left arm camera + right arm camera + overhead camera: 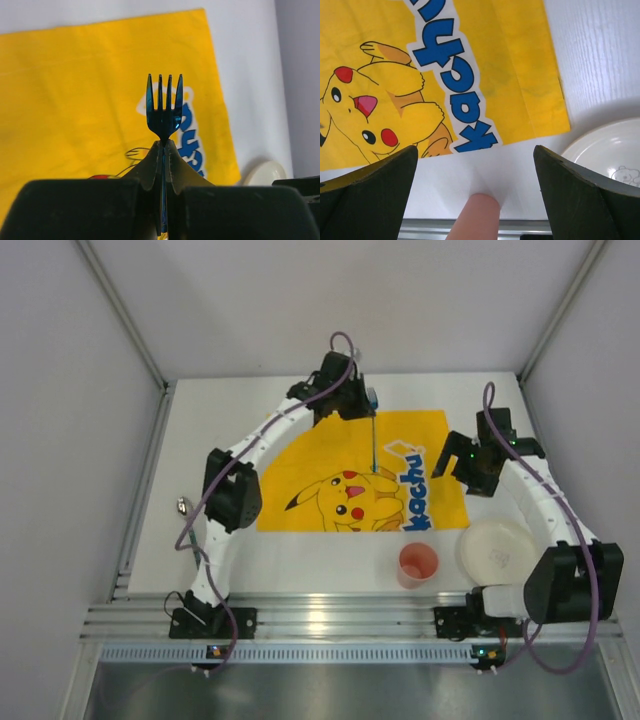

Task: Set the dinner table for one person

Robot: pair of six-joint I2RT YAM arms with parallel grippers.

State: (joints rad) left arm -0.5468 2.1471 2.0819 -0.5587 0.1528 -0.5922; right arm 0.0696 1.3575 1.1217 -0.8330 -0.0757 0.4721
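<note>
A blue metal fork (164, 107) stands tines up between the shut fingers of my left gripper (164, 146). From above, that gripper (352, 390) is at the far edge of the yellow cartoon mat (330, 455), and the fork (373, 440) hangs over the mat. My right gripper (462, 466) hovers open by the mat's right edge with nothing between its fingers. In the right wrist view that gripper (475, 150) is above the white dinner table (600, 60), with a pink cup (475, 217) below it and a white plate (607, 150) to the right.
The pink cup (418, 564) and white plate (497, 551) stand on the dinner table (300, 560) near the front right. A small metal object (183, 507) lies at the left edge. A ribbed aluminium rail (330, 618) runs along the front. Grey walls enclose three sides.
</note>
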